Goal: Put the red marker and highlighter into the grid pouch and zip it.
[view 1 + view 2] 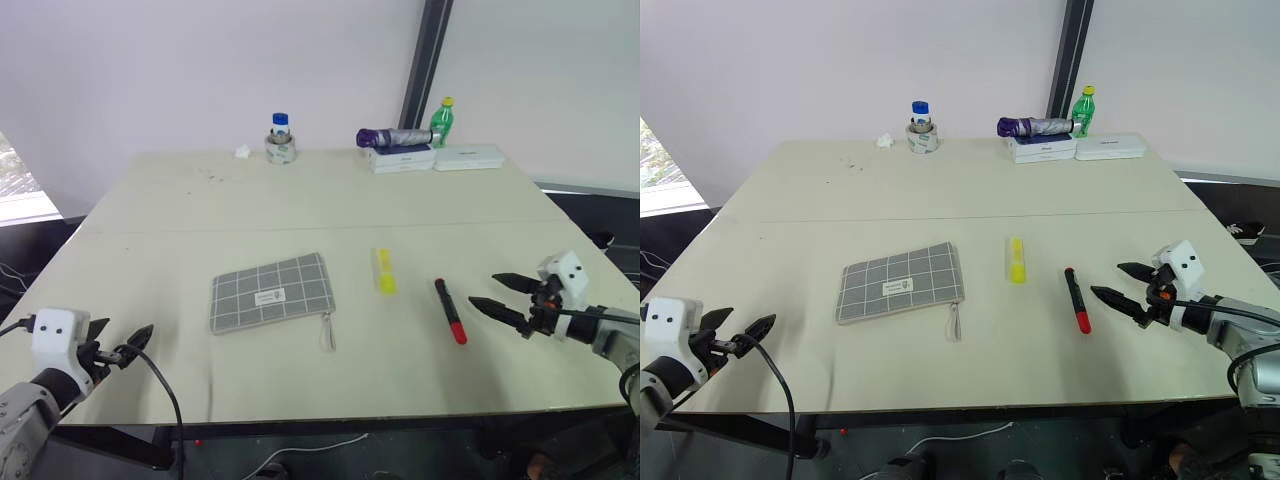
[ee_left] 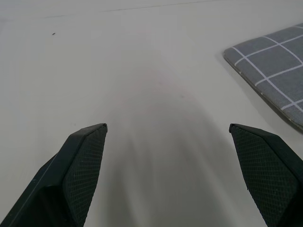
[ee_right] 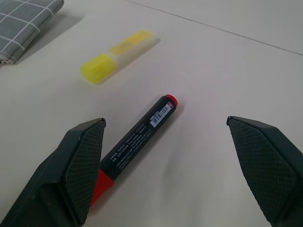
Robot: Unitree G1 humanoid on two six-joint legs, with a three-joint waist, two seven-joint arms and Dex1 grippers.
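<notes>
The pale surface is carrying everything. The grid pouch is lying flat near its middle, slightly left, with its zip pull trailing off the near right corner. To the right of the pouch, apart from it, the highlighter is lying with its length running near to far. Further right, the red marker is lying roughly parallel to the highlighter, its red end toward the near edge.

The right tool is hovering just right of the marker, its two black fingers standing wide apart and gripping nothing; from its wrist, the marker is lying between them. The left tool is sitting at the near left corner, well left of the pouch, its fingers likewise spread wide and empty.

Along the far edge are standing a tape roll with a blue-capped jar, a folded purple umbrella on flat boxes, and a green bottle.
</notes>
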